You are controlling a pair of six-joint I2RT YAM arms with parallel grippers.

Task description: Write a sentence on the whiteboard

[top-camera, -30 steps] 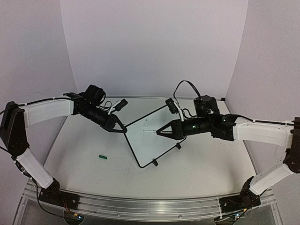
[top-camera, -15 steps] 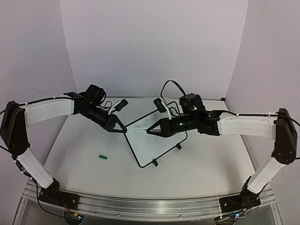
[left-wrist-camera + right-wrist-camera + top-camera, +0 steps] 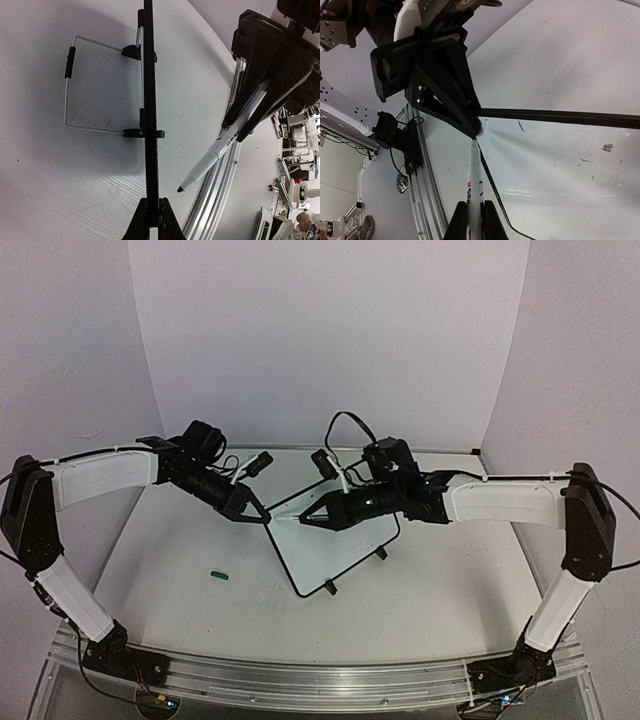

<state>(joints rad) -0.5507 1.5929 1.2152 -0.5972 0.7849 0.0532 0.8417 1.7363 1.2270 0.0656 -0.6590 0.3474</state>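
Top external: whiteboard (image 3: 332, 552) mid-table (image 3: 450, 580), tilted on wire stand (image 3: 67, 85). Left gripper (image 3: 262, 516) clamped on its left corner. Right gripper (image 3: 305, 522) closed around marker (image 3: 288, 521), tip just off board face. Small green object (image 3: 220, 574) lies left of board.

whiteboard (image 3: 330, 552) on table (image 3: 430, 600), marker (image 3: 288, 521) by its left corner

A small green piece (image 3: 220, 574) lies alone on the white table (image 3: 440, 590), on its left half and toward the near side. A ribbed aluminium rail (image 3: 320, 677) runs along the table's near edge. Plain pale lilac panels (image 3: 320, 340) close in the far side and both flanks.
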